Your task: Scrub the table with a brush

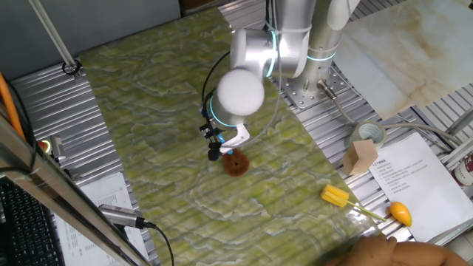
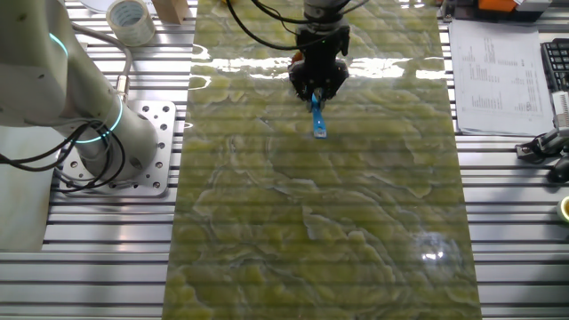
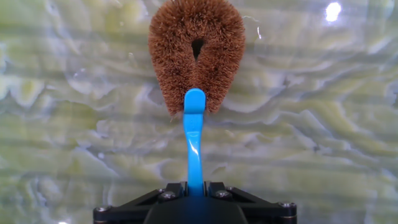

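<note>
The gripper is clamping the blue handle of the brush, with the jaws closed on the handle's middle. In the hand view the bristle head is lying at 12 o'clock from the fingers, over the table. In the other fixed view only the handle is showing below the gripper. In one fixed view the head of the brush is sitting near the middle of the table, at 5 o'clock from the gripper.

The brush is probably light; the thin handle may be bending under pressure, and the bristles look stiff but springy. The present hold, at the handle's middle, is giving little leverage.

I am counting one brush, one table, one yellow tool at its 4 o'clock edge, and one tape roll.
</note>
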Tool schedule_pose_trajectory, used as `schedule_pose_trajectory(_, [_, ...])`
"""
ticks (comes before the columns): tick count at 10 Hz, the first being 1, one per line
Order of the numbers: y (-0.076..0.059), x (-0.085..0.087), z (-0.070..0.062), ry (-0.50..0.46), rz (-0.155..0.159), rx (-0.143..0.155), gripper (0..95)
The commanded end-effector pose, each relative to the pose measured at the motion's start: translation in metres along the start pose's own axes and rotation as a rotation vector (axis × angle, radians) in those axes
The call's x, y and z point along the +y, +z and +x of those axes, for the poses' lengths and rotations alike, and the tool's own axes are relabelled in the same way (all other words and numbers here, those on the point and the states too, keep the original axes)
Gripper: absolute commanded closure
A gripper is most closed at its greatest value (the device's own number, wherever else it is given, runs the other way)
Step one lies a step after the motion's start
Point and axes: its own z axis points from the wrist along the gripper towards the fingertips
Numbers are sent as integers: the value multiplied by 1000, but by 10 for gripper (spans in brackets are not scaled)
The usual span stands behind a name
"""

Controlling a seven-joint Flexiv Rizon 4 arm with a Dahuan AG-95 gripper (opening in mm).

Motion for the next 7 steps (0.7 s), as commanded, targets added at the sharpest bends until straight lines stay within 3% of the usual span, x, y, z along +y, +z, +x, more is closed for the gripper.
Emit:
schedule_pose_trajectory(1, [-1,-7,1,-17,17,26,950])
schedule_pose_trajectory(4, [-3,-15,1,-55,59,91,950])
schedule_pose_trajectory(7, [-7,-28,0,-70,68,106,950])
